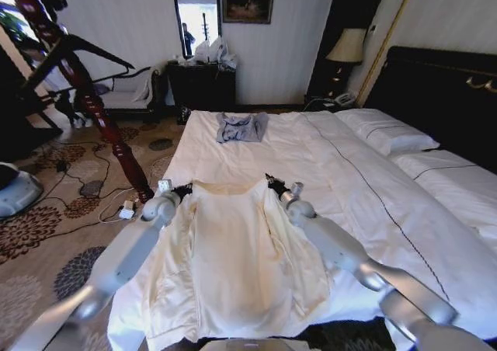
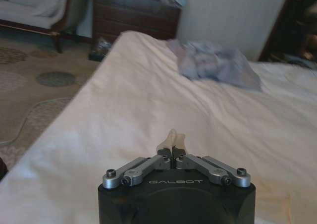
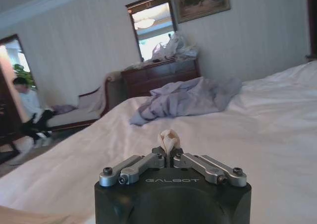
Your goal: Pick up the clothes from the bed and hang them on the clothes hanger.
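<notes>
My two arms reach out from 6 o'clock over the near end of the bed (image 1: 256, 145), and between them hangs the top (image 1: 233, 265), cream and soft, spread wide with its hem toward me and its collar edge away. My left pincer (image 1: 183, 188) sits at about 10 o'clock of the top and is clamped on its upper left corner; in the left wrist view the fingers are pressed together with a small fold of cream cloth (image 2: 172, 139) pinched at their tips. My right pincer (image 1: 272, 182) sits at about 1 o'clock of the top, clamped the same way on the upper right corner, and the right wrist view shows a like tuft of cloth (image 3: 169, 139) sticking out from its closed tips. The top's lower part drapes over the bed's near edge and sags at 7 o'clock toward the carpet (image 1: 54, 234). Beyond the pincers the white sheet runs on bare, and farther off at 12 o'clock lies a crumpled grey-blue garment (image 1: 241, 126). At 2 o'clock are the pillows (image 1: 388, 133) against the black headboard (image 1: 443, 87).
</notes>
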Controlling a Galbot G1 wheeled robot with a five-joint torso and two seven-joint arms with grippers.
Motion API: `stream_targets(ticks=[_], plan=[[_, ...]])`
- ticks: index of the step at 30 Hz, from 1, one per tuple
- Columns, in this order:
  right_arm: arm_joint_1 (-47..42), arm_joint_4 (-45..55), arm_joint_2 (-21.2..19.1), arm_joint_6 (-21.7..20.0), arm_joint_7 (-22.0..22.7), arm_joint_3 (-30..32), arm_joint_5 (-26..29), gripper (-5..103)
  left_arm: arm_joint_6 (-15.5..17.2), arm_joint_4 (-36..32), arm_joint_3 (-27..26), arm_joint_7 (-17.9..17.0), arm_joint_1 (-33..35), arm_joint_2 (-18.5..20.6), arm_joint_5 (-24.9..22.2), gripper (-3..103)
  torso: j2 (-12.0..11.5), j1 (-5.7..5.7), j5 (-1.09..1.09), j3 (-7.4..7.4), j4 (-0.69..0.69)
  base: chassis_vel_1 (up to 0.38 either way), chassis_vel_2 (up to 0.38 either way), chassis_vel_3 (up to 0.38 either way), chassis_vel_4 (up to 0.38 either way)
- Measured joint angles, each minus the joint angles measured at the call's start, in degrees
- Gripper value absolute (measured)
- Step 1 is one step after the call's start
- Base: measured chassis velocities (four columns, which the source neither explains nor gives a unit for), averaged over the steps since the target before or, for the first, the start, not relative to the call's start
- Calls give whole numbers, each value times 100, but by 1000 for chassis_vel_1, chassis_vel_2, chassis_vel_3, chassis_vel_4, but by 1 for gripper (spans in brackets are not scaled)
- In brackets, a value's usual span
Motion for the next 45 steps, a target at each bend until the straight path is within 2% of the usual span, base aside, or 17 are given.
stream_targets(ticks=[6, 14, 15, 16, 18, 21, 22, 26, 27, 29, 31, 32, 34, 38, 40, 44, 45], plan=[[141, -657, 378, 165, 94, 95, -311, 2, -34, 548, 34, -155, -236, -346, 113, 0, 0, 2, 0, 0, -6, 0, 0, 0, 0], [-63, -715, 500, 335, 139, 277, -472, 1, 16, 275, 32, -460, 77, -500, 137, -1, 0, 1, -1, 0, -2, 0, 0, 0, 0], [-178, -545, 403, 328, 186, 307, -435, 5, 126, 49, -13, -577, 205, -437, -7, 10, 0, 1, -1, 0, -4, 0, 0, 0, 0], [-271, -377, 284, 293, 233, 329, -344, 12, 253, -135, -48, -684, 299, -361, -120, 10, 0, 1, 0, 0, -4, 0, 0, 0, 0], [-361, -194, 150, 248, 296, 356, -233, 12, 386, -307, -84, -801, 387, -284, -242, 16, 0, 1, 1, 0, -3, 0, 0, 0, 0], [-1102, 1329, -807, -3, 578, 929, 750, 33, 1009, -1558, -695, -1221, 1258, 258, -1065, 32, 1, 1, -1, -1, -9, 0, 0, 0, 0], [-1354, 1743, -1013, -27, 605, 1170, 1062, 33, 1105, -1898, -941, -1220, 1574, 416, -1195, 37, 2, 0, -3, -2, -9, 0, 0, 0, 0], [-2035, 2618, -1418, -30, 643, 1667, 1687, 44, 1157, -2568, -1413, -1223, 2312, 727, -1272, 47, 3, -2, 1, -3, 0, 0, 0, 0, 0], [-2527, 3141, -1597, -18, 673, 1986, 1870, 54, 1155, -2886, -1689, -1229, 2738, 813, -1174, 53, 3, -2, -1, -3, 1, 0, 0, 0, 0], [-3059, 3651, -1716, -19, 767, 2372, 1938, 54, 1141, -3180, -1963, -1236, 3141, 810, -1026, 59, 3, -2, 0, -3, -5, 0, 0, 0, 0], [-3523, 4089, -1763, -58, 980, 2763, 1970, 66, 1136, -3509, -2266, -1234, 3597, 730, -889, 64, 3, -1, -2, -2, -8, 0, 0, 0, 0], [-4067, 4524, -1766, -211, 1337, 3208, 2075, 71, 1112, -3906, -2612, -1222, 4105, 547, -761, 75, 3, -1, -1, -3, -5, 0, 0, 0, 0], [-4419, 4750, -1749, -320, 1556, 3483, 2178, 77, 1063, -4143, -2811, -1167, 4409, 408, -662, 75, 3, -1, 0, -2, -2, 0, 0, 0, 0], [-5673, 5419, -1645, -702, 1981, 4382, 2411, 92, 652, -4921, -3432, -670, 5221, -61, -35, 91, 3, -3, 1, -2, -6, 0, 0, 0, 0], [-6265, 5730, -1573, -1012, 2275, 4831, 2533, 96, 472, -5323, -3651, -558, 5503, -306, 119, 98, 3, -2, -1, -2, -6, 0, 0, 0, 0], [-6738, 6037, -1479, -1171, 2594, 5161, 2730, 99, 322, -5578, -3712, -480, 5716, -492, 431, 100, 2, 0, 0, -1, -5, 0, 0, 0, 0], [-6967, 6213, -1408, -1212, 2751, 5294, 2802, 100, 244, -5675, -3707, -404, 5858, -602, 759, 100, 2, 0, -1, -1, -6, 0, 0, 0, 0]])
